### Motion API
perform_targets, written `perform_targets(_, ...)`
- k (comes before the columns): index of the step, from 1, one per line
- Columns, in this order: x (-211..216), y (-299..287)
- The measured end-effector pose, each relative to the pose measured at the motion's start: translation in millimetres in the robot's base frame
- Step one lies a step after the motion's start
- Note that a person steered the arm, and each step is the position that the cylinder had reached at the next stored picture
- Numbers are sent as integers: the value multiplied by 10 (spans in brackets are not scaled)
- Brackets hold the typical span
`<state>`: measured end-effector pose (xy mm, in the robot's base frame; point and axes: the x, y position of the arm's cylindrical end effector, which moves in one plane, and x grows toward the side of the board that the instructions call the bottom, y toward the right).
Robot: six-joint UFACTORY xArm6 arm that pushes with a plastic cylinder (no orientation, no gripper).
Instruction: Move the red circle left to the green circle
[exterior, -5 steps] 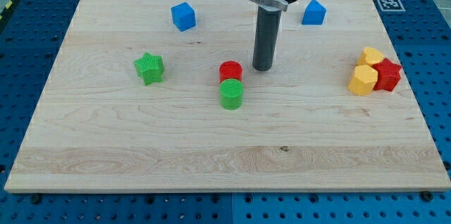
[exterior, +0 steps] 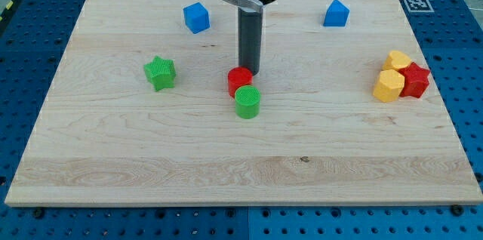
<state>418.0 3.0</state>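
The red circle (exterior: 238, 80) sits near the board's middle, touching the green circle (exterior: 247, 101), which lies just below and slightly right of it. My tip (exterior: 250, 71) is at the red circle's upper right edge, touching or nearly touching it. The rod rises straight up to the view's top.
A green star (exterior: 160, 72) lies to the left. A blue cube (exterior: 196, 17) is at the upper left and another blue block (exterior: 336, 13) at the upper right. Two yellow blocks (exterior: 390, 85) and a red star (exterior: 414, 80) cluster at the right edge of the wooden board (exterior: 151, 157).
My tip has moved left, from right of the red circle to its upper right edge. The red circle has shifted slightly left. The green circle has stayed put.
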Motion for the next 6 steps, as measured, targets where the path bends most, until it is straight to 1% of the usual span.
perform_targets(1,54,-40)
perform_targets(5,557,-109)
perform_targets(6,647,-322)
